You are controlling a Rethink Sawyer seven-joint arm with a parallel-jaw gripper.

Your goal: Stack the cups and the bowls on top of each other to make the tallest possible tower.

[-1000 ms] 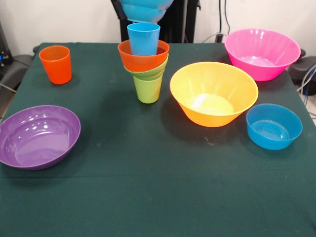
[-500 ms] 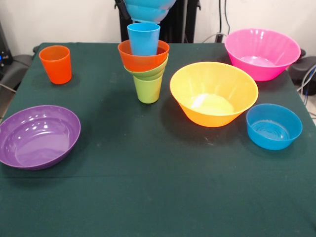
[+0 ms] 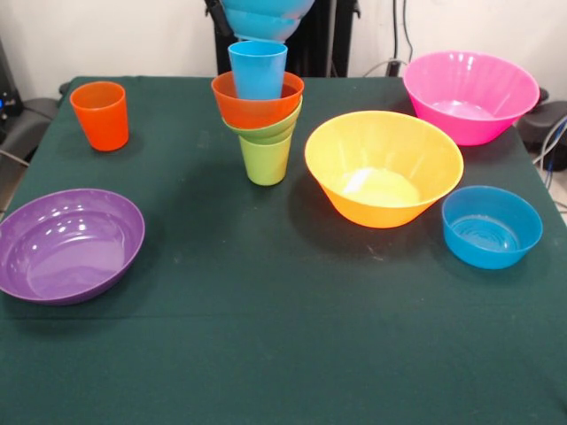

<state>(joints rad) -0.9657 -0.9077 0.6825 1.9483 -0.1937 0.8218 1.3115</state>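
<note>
The tower stands at the table's far middle: a lime green cup [image 3: 266,161] as base, a small green bowl [image 3: 267,131] on it, an orange bowl [image 3: 257,108] above that, and a light blue cup [image 3: 258,69] upright inside the orange bowl. Directly above the tower, at the picture's top edge, a blue bowl [image 3: 264,18] hangs in the air, clear of the light blue cup. My gripper [image 3: 215,12] shows only as a dark piece at that bowl's left rim and holds it. An orange cup [image 3: 99,115] stands alone at far left.
A purple bowl [image 3: 66,243] lies at the near left. A yellow-orange bowl [image 3: 383,168] sits right of the tower, a pink bowl [image 3: 469,93] at the far right corner, and another blue bowl [image 3: 492,227] near the right edge.
The hanging blue bowl has edged very slightly to the right. Nothing on the table has moved.
</note>
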